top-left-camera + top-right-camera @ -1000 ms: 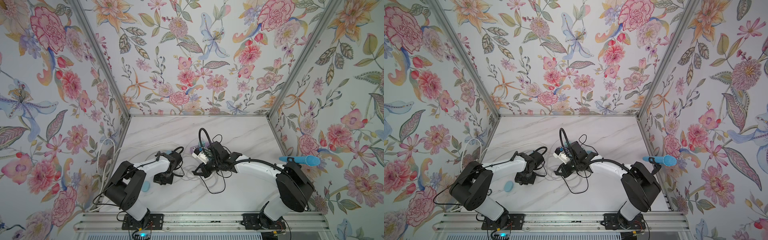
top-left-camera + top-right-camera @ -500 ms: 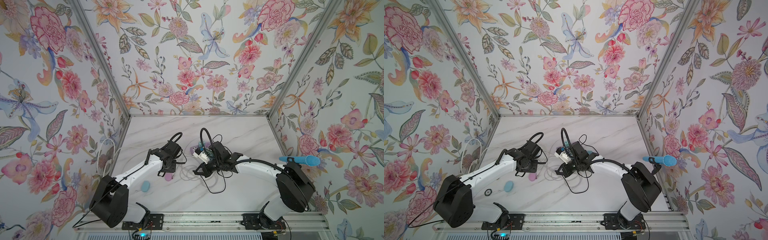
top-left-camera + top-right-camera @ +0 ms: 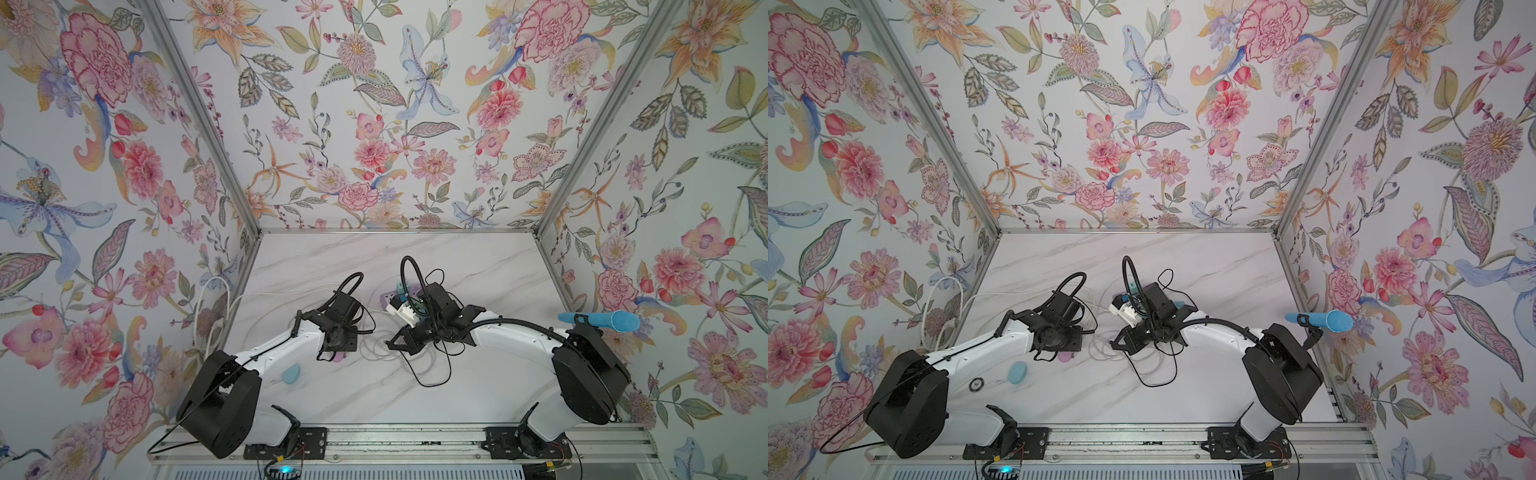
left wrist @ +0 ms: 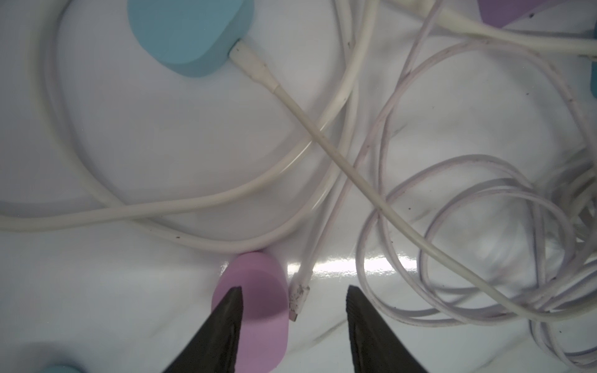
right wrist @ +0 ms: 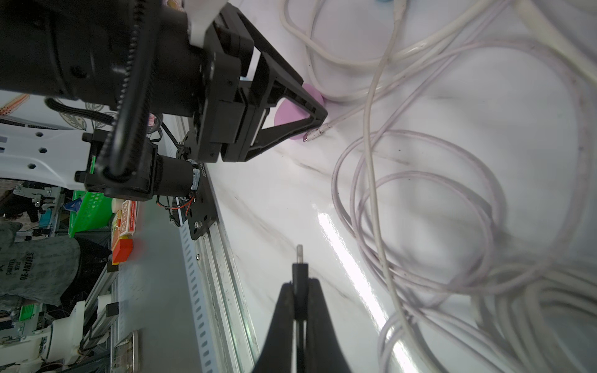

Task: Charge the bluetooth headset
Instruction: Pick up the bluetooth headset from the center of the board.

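Note:
A pink headset case [image 4: 255, 300] lies on the marble table [image 3: 478, 266], partly hidden under my left arm in both top views [image 3: 340, 357] [image 3: 1065, 356]. My left gripper [image 4: 294, 290] hangs open just over it; one finger covers the case's edge. The bare plug of a lilac cable [image 4: 298, 298] lies between the open fingers, beside the case. My right gripper [image 5: 300, 285] is shut on a black plug [image 5: 299, 268] whose metal tip points forward. That gripper [image 3: 392, 343] hovers right of the left one. A blue case [image 4: 187, 32] has a white cable plugged into it.
Loops of white and lilac cable [image 5: 420, 193] cover the table between the arms. A black cable [image 3: 432, 374] trails toward the front. A purple power strip [image 3: 399, 305] sits behind the right wrist. Another blue case [image 3: 291, 373] lies by the left arm. A blue microphone [image 3: 598, 320] hangs at the right wall.
My left gripper went from shut to open while the arm stretched toward the table's middle. The pink case now shows under it. The right arm has hardly moved.

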You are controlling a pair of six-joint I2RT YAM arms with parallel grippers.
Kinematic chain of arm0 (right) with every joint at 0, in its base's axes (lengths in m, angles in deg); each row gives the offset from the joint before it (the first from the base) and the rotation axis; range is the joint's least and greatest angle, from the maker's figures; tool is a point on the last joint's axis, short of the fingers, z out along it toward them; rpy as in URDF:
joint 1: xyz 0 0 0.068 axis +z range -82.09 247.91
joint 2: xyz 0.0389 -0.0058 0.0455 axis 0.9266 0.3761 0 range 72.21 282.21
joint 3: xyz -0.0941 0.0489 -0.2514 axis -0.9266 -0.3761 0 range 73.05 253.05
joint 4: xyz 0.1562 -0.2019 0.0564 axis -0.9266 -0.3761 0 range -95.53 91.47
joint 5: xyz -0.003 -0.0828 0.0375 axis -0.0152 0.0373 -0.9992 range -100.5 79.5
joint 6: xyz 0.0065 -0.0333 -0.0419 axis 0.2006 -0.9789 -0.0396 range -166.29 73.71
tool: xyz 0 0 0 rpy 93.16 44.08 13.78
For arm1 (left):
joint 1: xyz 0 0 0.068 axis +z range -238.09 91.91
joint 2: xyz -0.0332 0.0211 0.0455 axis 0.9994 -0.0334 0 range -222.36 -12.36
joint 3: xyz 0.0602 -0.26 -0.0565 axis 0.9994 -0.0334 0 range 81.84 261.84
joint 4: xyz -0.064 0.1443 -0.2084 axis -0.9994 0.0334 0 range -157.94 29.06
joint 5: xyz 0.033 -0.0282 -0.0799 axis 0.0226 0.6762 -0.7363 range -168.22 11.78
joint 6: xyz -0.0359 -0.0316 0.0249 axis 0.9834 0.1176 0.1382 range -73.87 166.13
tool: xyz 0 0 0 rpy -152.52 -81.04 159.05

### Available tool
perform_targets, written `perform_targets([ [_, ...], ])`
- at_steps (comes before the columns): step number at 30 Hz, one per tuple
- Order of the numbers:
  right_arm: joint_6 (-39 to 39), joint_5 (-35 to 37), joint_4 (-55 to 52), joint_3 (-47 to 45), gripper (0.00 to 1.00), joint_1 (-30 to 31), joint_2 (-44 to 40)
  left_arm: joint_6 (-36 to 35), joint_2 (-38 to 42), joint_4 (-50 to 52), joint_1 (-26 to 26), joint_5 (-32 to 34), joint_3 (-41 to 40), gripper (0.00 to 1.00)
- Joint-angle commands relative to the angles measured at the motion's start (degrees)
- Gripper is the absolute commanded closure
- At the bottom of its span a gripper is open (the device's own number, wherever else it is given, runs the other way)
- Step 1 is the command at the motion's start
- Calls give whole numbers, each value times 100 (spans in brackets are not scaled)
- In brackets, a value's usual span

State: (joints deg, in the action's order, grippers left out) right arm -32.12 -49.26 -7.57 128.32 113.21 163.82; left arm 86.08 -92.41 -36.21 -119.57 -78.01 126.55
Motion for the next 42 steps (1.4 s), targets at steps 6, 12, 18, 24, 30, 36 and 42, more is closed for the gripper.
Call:
perform_targets([
  [6, 81, -52, 108, -83, 100, 63, -181, 39, 69, 269, 46, 366, -209, 40],
  [12, 136, -61, 120, -7, 100, 126, -99, 27, -52, 86, 42, 313, -340, 40],
  [18, 172, -62, 124, 30, 100, 173, -73, -29, -103, 37, 55, 260, -322, 44],
  [24, 190, -52, 122, -7, 100, 196, -82, -6, 2, 104, 50, 268, -322, 50],
  [30, 191, -52, 122, 3, 100, 201, -57, 32, 114, 30, 63, 252, -421, 65],
  [36, 217, -52, 122, 38, 100, 232, -57, 84, 201, -130, 100, 116, -465, 75],
  [42, 210, -147, 49, 131, 100, 282, -100, -210, 880, -669, 121, -267, -376, 85],
])
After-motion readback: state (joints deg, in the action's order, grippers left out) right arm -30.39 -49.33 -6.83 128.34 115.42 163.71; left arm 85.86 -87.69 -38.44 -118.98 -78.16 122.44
